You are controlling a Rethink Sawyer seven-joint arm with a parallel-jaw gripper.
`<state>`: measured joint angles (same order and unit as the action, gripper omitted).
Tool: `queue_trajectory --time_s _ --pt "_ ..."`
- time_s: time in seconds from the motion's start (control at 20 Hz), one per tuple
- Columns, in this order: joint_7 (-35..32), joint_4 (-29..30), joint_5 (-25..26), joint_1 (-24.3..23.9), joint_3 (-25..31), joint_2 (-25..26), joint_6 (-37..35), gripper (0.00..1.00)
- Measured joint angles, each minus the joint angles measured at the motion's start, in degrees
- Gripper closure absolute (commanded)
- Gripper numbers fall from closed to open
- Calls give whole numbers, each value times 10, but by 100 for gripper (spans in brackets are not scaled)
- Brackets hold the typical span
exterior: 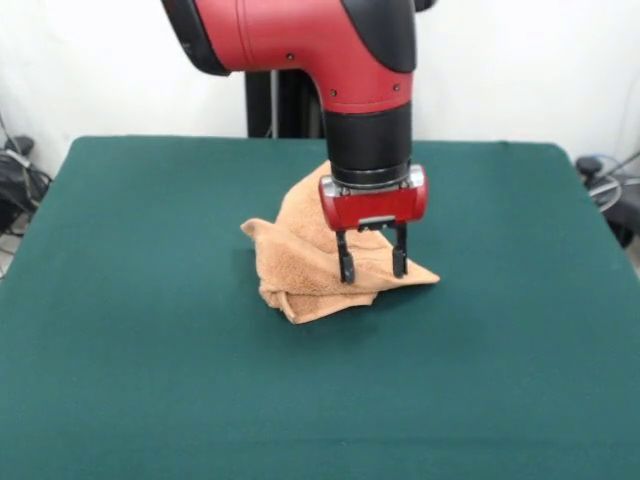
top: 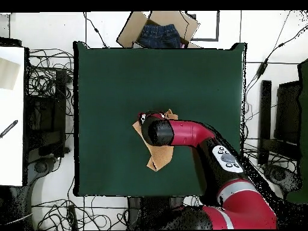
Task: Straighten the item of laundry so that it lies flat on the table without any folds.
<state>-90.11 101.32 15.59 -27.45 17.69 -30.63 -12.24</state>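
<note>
Orange-tan terry towel [exterior: 318, 255] is lying bunched and folded near the middle of the green felt table [exterior: 150, 350], and the gripper [exterior: 372, 268] is hanging just over it with fingers parted, seemingly lining up on a fold to draw flat.

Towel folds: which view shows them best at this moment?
The front view: the towel shows as a crumpled heap with overlapping layers, under the open gripper. Overhead, the arm hides much of it, leaving only the lower part, a left corner and a bit at the upper right visible.
</note>
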Motion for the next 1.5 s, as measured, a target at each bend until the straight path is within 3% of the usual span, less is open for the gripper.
queue_trajectory --time_s 0.7,1.3,1.5 --pt "0 1 48 12 1 2 1 0" --pt "0 -5 71 124 -37 37 24 0" --pt "0 -5 71 135 -40 44 24 0"
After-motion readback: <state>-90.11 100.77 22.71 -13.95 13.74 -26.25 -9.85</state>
